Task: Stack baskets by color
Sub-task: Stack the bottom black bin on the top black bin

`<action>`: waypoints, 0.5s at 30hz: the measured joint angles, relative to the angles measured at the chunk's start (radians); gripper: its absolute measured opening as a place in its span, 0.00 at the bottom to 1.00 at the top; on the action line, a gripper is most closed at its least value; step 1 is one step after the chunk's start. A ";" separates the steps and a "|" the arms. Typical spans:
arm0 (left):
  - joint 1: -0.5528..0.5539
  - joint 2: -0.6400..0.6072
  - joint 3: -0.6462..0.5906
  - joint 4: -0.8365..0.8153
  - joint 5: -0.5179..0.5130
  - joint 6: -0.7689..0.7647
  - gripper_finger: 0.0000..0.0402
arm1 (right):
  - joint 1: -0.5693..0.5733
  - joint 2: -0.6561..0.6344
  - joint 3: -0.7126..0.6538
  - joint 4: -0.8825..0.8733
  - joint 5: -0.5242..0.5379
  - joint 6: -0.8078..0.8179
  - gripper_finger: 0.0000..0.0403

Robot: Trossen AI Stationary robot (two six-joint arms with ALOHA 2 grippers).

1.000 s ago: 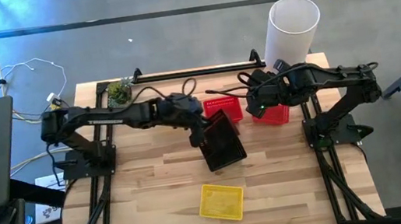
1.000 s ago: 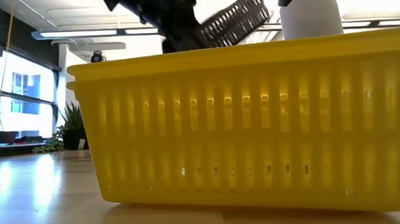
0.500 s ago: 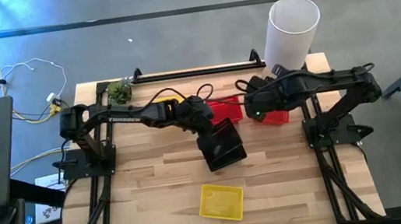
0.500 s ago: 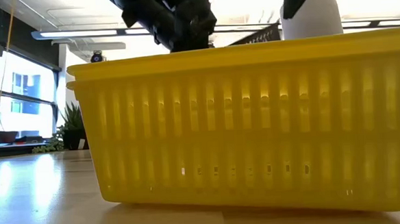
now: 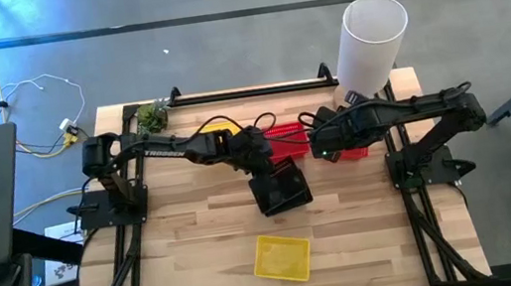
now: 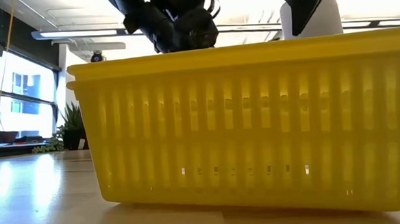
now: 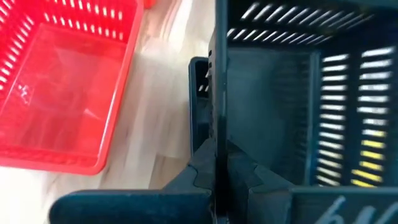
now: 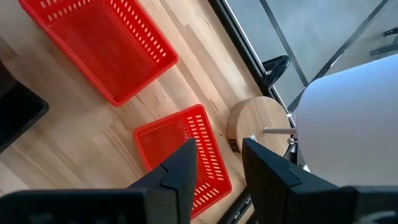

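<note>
My left gripper (image 5: 264,167) is shut on a black basket (image 5: 282,187) at the table's middle. Close outside the held wall, the left wrist view shows a second dark rim (image 7: 199,93). One red basket (image 5: 285,139) sits just beyond, seen also in the left wrist view as the red basket (image 7: 62,93). My right gripper (image 5: 318,142) hovers open above and beside another red basket (image 5: 351,145), its fingers (image 8: 186,168) clear of that red basket (image 8: 186,155). A yellow basket (image 5: 283,257) rests on its base near the front edge. My left gripper pinches one side wall of the black basket at its rim (image 7: 219,134), one finger inside and one outside. The fingers come from above, slanting down toward the near edge. The basket sits mouth up below them; I cannot tell whether its base touches the table.
A tall white cylinder (image 5: 372,41) stands at the far right corner. A small plant (image 5: 152,117) and a black bar (image 5: 248,91) line the far edge. The yellow basket (image 6: 242,123) blocks most of the low view. Bare wood lies to the left and right of it.
My left gripper has sunk with the black basket, which was tilted above the yellow basket's rim and has dropped behind it and come closer to level. My right gripper has come down toward the red baskets and drifted a little toward the table's near edge, still open.
</note>
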 joint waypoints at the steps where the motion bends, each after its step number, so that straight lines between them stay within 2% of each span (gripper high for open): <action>1: 0.000 0.000 0.000 -0.001 0.000 -0.001 0.00 | 0.000 0.000 0.000 0.001 0.000 0.000 0.28; 15: -0.006 0.000 0.000 -0.039 0.026 0.051 0.00 | 0.000 0.000 0.000 0.008 -0.003 0.001 0.28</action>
